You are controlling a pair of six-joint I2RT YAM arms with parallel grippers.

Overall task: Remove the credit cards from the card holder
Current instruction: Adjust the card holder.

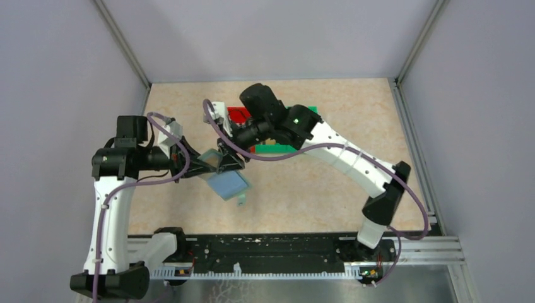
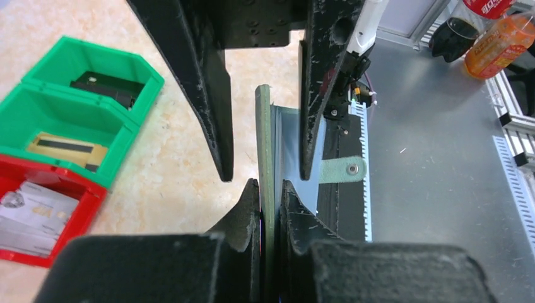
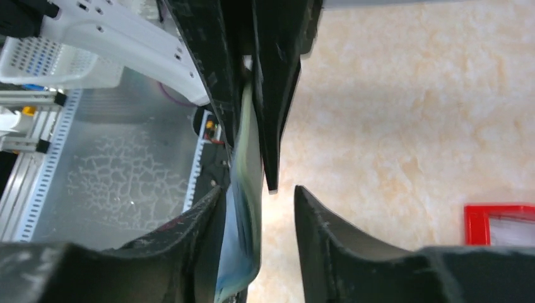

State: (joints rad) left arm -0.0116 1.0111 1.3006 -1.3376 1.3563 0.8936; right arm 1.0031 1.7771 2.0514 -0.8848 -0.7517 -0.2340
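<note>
My left gripper (image 2: pixel 270 192): pinching the edge of the grey-green folding card holder (image 2: pixel 265 132).
My right gripper (image 3: pixel 258 192): jaws parted, no clamp.
Risk: lone pinch; holder could pivot, slip.

Hardly any writing can be read. In the left wrist view a red-labelled bottle (image 2: pixel 487 6) at the top edge carries white script, cut off by the frame so that no whole word shows. The orange bottle (image 2: pixel 501 43) beside it has print too small to tell. In the red bin (image 2: pixel 57 175) the pale cards (image 2: pixel 31 211) bear grey lines of print and a round emblem, all blurred. In the green bin (image 2: pixel 88 50) the tan card (image 2: pixel 66 148) shows only a dark stripe, and the black card (image 2: pixel 107 88) a small pale mark. The card holder (image 2: pixel 265 151) has a metal stud on its tab, any stamp unreadable.
</note>
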